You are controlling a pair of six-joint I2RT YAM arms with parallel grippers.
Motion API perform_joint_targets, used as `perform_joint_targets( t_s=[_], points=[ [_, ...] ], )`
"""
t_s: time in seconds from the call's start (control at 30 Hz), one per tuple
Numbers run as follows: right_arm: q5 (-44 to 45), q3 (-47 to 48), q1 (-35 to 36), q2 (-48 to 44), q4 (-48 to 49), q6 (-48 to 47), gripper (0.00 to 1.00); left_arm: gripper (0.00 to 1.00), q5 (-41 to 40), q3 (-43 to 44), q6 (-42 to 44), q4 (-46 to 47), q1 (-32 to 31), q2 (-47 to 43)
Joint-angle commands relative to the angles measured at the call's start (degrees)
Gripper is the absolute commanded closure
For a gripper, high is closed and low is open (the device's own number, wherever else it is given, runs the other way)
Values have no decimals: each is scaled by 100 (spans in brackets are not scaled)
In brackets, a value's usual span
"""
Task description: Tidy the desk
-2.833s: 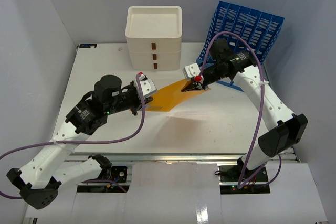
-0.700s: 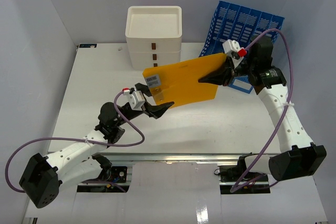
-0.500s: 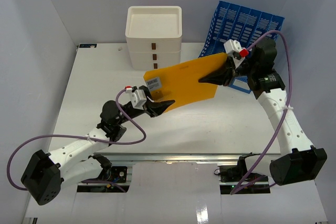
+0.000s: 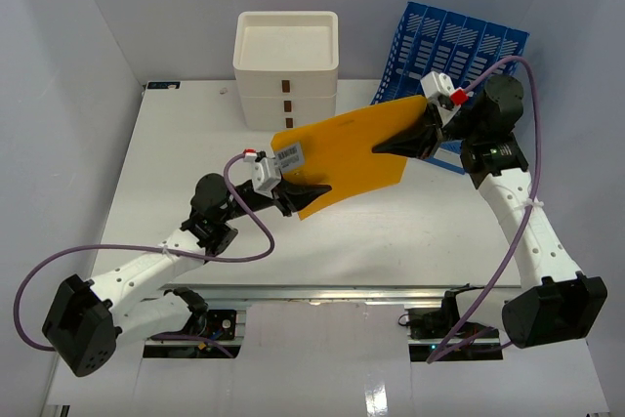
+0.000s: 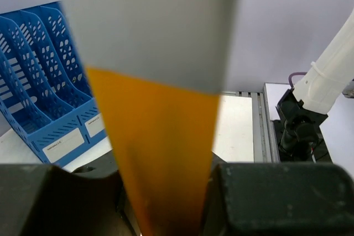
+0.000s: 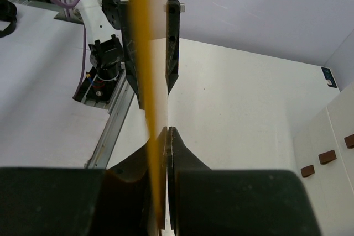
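Observation:
An orange folder (image 4: 342,148) with a barcode label hangs upright in the air above the white desk (image 4: 176,144). My right gripper (image 4: 383,148) is shut on its right edge, seen edge-on in the right wrist view (image 6: 145,53), where the fingertips (image 6: 167,131) pinch it. My left gripper (image 4: 305,192) is at the folder's lower left corner. In the left wrist view the folder (image 5: 160,136) passes through the gap of that gripper (image 5: 164,171), whose fingers stand apart.
A white three-drawer box (image 4: 286,70) stands at the back centre. A blue file rack (image 4: 459,46) stands at the back right, just behind the right gripper, and shows in the left wrist view (image 5: 38,81). A metal rail (image 4: 322,292) runs along the front edge.
The folder has been lifted higher at its right side by my right gripper and held upright. My left gripper has moved right, and the folder's lower left corner sits between its fingers.

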Motion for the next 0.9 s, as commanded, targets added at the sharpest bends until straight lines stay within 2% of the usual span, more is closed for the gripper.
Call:
perform_joint_targets(
  t_s=[0.0,0.13,0.3,0.37,0.53,0.57,0.6,0.8,0.87],
  points=[
    [-898,-184,29,-102,1268,861,92,64,427,655,473,-1361,-11,-16],
    [-880,-183,21,-70,1319,887,92,73,453,878,789,-1854,-11,-54],
    [-846,-146,29,-33,1326,916,92,97,475,880,828,-1959,-20,-86],
    [-842,-153,30,-20,1348,939,92,100,494,878,806,-1977,-20,-85],
    [-777,-170,30,3,1430,1020,92,100,471,795,633,-1903,-20,-178],
    [-742,-177,30,4,1437,1041,89,100,442,779,607,-1862,-26,-233],
    [-696,-189,30,1,1443,1061,81,100,382,734,496,-1816,-25,-286],
    [-345,-409,-13,-144,1437,995,24,100,-250,268,48,-1419,-11,-770],
    [-262,-488,-146,-211,1431,927,19,100,-520,165,23,-1394,-11,-889]
  ],
)
